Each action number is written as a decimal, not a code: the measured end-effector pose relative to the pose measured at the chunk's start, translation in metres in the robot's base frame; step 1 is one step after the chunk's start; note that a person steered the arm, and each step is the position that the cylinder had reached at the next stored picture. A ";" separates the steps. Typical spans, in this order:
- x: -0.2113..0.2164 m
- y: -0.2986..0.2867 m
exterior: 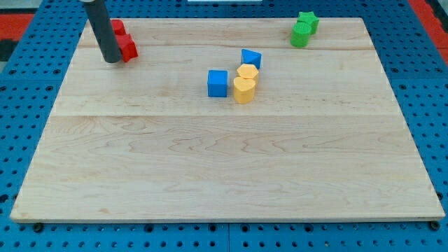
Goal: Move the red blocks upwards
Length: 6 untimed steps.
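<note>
Touching my tip [112,60], two red blocks [126,46] lie just right.

Block count on desk [224,175], by colour:
- red blocks: two, touching, at 10 o'clock — one [128,47] beside rod, other [118,27] behind it, shapes unclear
- green blocks: two, touching, at 1 o'clock — [301,35], star-like [308,20]
- blue blocks: two, near centre — cube [218,83], [251,58]
- yellow blocks: two, touching, near centre — heart-like [243,89], [248,72]

Total: eight blocks.
</note>
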<state>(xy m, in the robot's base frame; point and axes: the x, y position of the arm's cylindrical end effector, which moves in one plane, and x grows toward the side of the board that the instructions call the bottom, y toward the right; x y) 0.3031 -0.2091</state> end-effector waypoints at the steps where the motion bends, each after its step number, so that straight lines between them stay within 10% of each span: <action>1: -0.010 -0.007; 6: 0.002 0.012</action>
